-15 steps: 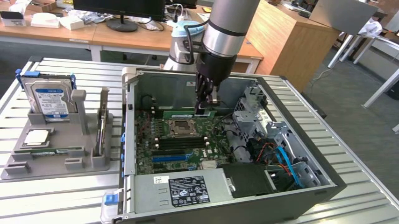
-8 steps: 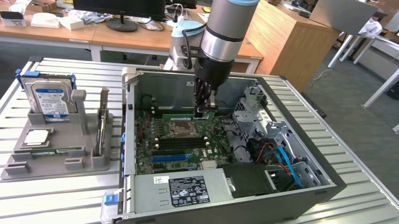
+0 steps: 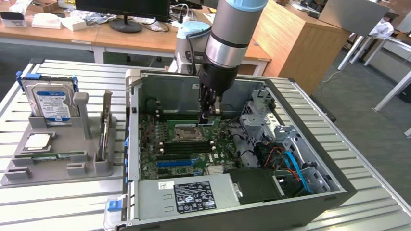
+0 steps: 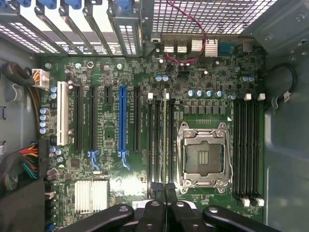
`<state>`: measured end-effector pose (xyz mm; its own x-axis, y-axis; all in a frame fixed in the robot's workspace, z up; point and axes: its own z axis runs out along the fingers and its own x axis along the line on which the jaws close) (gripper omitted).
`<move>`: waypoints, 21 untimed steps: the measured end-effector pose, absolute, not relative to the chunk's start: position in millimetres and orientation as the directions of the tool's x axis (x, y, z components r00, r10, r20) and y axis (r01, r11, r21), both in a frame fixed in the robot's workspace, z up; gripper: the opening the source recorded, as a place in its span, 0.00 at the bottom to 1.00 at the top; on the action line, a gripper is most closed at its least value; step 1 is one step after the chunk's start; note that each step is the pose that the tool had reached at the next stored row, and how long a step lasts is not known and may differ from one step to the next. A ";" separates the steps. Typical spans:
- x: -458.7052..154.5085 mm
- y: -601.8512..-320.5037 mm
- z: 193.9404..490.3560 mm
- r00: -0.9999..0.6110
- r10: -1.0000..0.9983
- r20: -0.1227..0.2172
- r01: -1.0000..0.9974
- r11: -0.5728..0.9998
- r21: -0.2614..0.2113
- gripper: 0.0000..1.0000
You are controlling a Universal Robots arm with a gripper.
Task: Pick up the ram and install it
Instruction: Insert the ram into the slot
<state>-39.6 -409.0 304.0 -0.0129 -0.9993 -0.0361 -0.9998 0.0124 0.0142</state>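
Nearest the exterior camera, the power supply [image 3: 192, 195] sits along the front of the open computer case [image 3: 173, 91]. The case lies on its side on the slatted tabletop [image 3: 64, 202], so the board faces up and the arm [image 3: 228, 43] can come straight down onto it.

Behind the supply, on the near side of the processor socket [image 3: 183, 131], is a bank of dark memory slots [image 3: 186, 146], and that is where the work is. The tool [image 3: 207, 115] hangs just above those slots, beside the socket, its fingers [image 4: 155, 189] drawn close together.

In the wrist view a thin pale-edged strip runs out from between them, in line with the slots. I take it for the ram [image 4: 165, 130], pinched by its faces and carried on edge so its contacts point down at a slot. It looks to be above the slot rather than seated, though I cannot be sure. The socket has no chip in it.

To the exterior view's left of the socket, outside the case, a grey holder [image 3: 83, 168] props a hard drive [image 3: 51, 103] upright. Beyond the case stand wooden desks [image 3: 128, 36].
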 end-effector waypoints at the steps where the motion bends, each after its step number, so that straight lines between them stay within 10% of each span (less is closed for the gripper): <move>1: -39.7 -409.0 303.4 -0.013 -0.999 -0.036 -1.000 0.012 0.014 0.11; 21: -37.3 -411.3 302.8 -0.015 -0.999 -0.036 -1.000 0.014 0.014 0.11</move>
<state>-37.3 -411.3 302.8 -0.0146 -0.9992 -0.0362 -0.9998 0.0141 0.0143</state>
